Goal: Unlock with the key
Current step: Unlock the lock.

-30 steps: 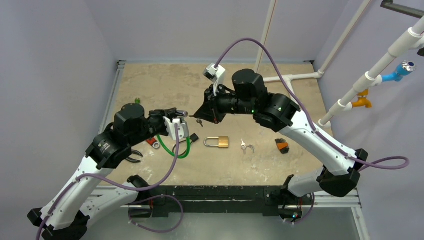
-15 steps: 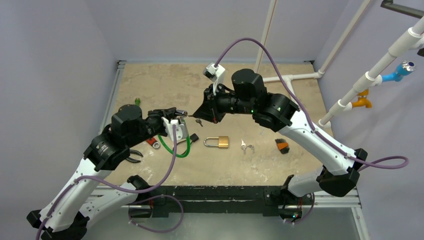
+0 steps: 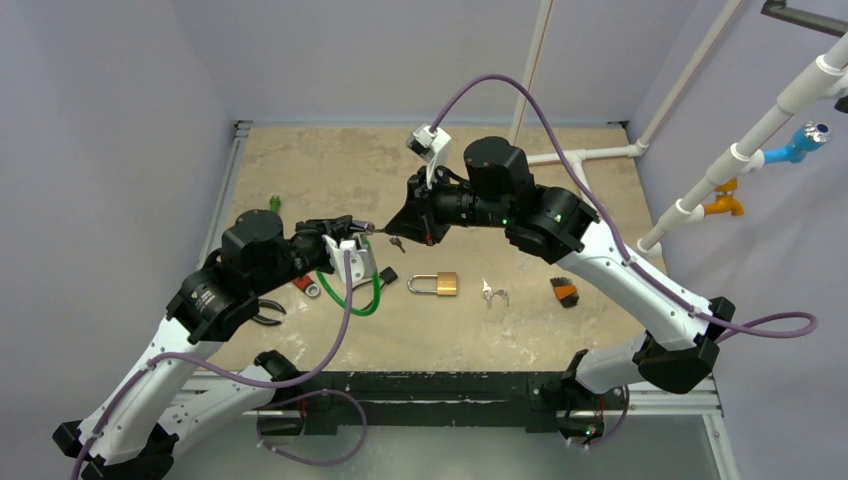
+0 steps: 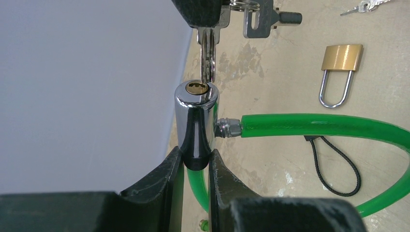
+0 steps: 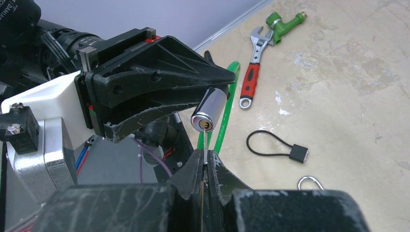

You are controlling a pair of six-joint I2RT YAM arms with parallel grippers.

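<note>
Lock cylinder (image 4: 196, 121) of the green cable (image 4: 314, 123) is clamped in the left fingers (image 4: 170, 176), raised off the worktop (image 4: 290, 164). Key (image 4: 208, 53) is pinched in the right fingers (image 5: 191, 174), tip lined up at the keyhole (image 4: 197, 87). Grasping and alignment judged done; insertion, turning and cable release are left.

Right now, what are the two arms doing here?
The left pincer holds up the chrome lock of a green cable, its keyhole facing the other arm. The right pincer is shut on a key, whose tip is at the keyhole, not clearly pushed in. A brass padlock lies on the table, untouched.
</note>
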